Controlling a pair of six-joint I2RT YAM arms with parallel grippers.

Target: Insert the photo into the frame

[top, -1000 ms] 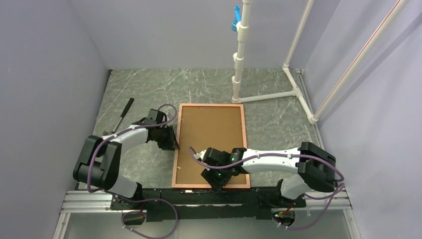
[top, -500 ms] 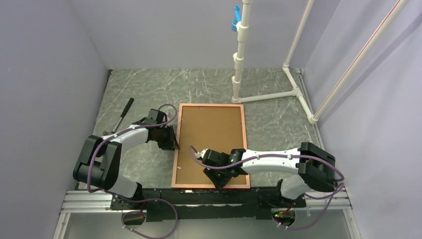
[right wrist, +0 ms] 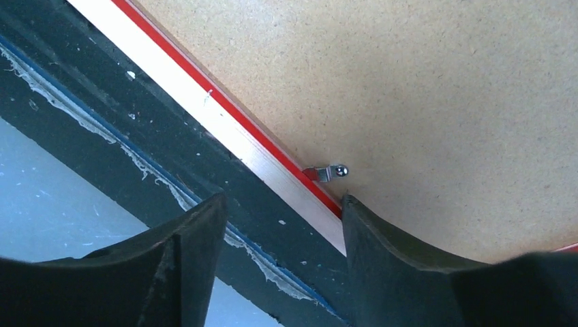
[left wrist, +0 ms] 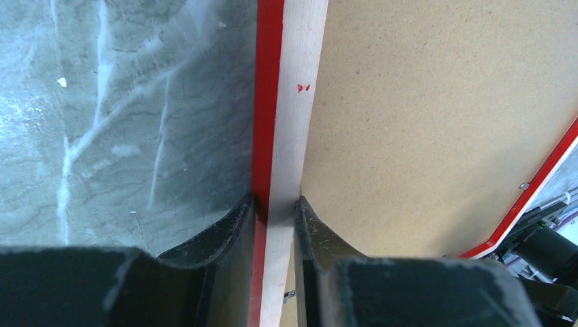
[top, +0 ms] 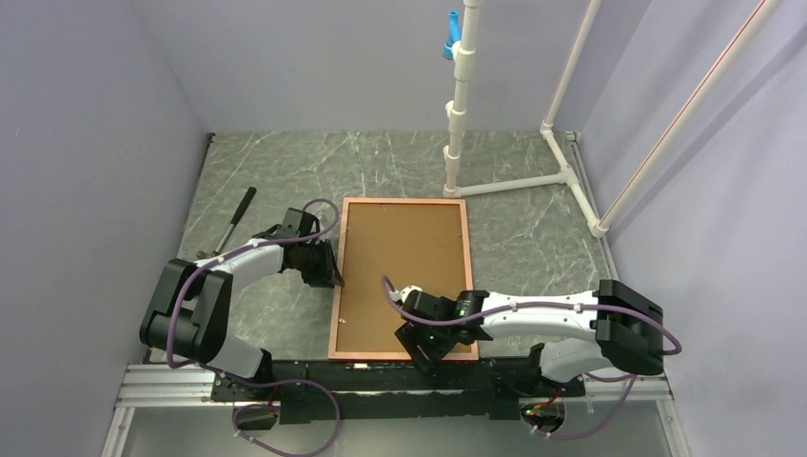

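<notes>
The frame [top: 467, 267] lies face down on the table, its copper-orange edge around the brown backing board [top: 404, 262]. The photo is hidden. My left gripper [top: 331, 276] is shut on the frame's left rail [left wrist: 290, 102], one finger on each side [left wrist: 276, 204]. My right gripper [top: 430, 352] hovers over the frame's near edge. In the right wrist view it stands open [right wrist: 283, 204], astride the pale rail [right wrist: 225, 133]. Just ahead of it a small metal clip [right wrist: 327, 172] lies on the backing board [right wrist: 422, 88]. Nothing sits between the right fingers.
A black-handled tool [top: 233, 221] lies on the table at the left. A white pipe stand [top: 457, 114] with a blue piece [top: 450, 36] rises behind the frame. The black base rail [top: 381, 376] runs close along the frame's near edge. Walls close in on both sides.
My right gripper has slid a little toward the frame's near right edge, and its arm has drawn back to the right. The left gripper and the frame have not moved.
</notes>
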